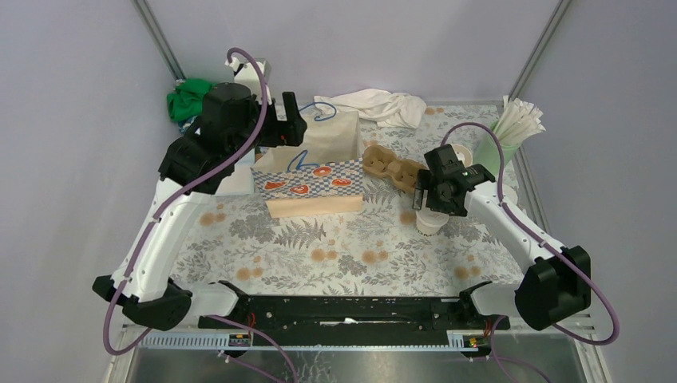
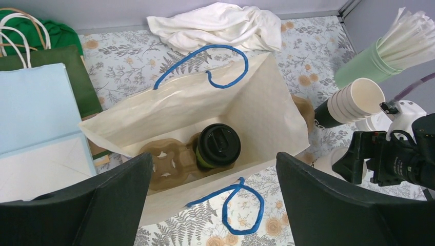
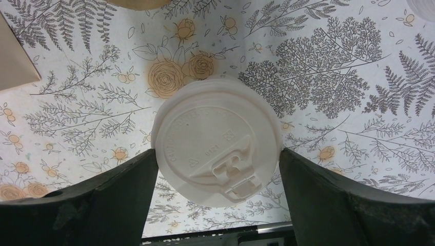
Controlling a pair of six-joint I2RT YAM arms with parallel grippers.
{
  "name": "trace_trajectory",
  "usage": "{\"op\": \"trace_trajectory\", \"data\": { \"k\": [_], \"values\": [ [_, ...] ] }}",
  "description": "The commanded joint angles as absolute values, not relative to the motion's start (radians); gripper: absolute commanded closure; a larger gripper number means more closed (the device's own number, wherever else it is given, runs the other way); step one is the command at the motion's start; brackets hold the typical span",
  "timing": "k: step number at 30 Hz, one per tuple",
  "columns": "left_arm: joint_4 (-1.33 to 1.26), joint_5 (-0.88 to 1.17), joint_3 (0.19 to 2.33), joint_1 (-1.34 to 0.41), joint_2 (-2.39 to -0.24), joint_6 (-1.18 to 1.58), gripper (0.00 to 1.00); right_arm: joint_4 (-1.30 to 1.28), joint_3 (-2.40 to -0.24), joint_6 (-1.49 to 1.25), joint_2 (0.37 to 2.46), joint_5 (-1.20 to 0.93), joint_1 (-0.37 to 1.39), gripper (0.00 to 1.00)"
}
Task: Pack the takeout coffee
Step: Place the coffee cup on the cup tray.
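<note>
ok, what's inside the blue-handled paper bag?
Paper bag holds a pulp cup carrier with one black-lidded cup seated; the slot showing beside it looks empty. The lid hides the cup's contents; the carrier hides the bag's floor.

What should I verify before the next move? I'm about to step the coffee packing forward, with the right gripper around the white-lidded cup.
1. The right gripper is open, with one finger on either side of the white-lidded cup: ok.
2. That cup is upright with its lid on: ok. Whether the lid is fully snapped down: cannot tell.
3. The bag has its mouth open: ok.
4. The carrier in the bag has a free slot beside the black-lidded cup: ok.
5. The way into the bag is clear: probably not ok, since the open left gripper hangs over its mouth.
</note>
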State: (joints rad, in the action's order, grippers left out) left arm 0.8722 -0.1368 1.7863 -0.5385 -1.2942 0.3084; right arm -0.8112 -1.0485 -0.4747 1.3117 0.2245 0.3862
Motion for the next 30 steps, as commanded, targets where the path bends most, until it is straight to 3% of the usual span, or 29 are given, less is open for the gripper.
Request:
{"op": "trace_trajectory", "data": {
  "k": [1,21,30],
  "values": [
    [0.857,-0.166,1.767,-0.513,-1.254,0.285,0.06,-0.817,-1.063,-0.456,1.322,0.255,0.396,0.1],
    [0.843,-0.064,1.627,-0.326,-1.228,0.263,0.04,-0.827,-1.121,-0.397,1.275,0.243,0.395,0.13],
    [0.886,-0.122,1.599,-0.302,-1.36,0.256,0.08,-0.827,-1.155,-0.38,1.241,0.231,0.395,0.16]
  ]
}}
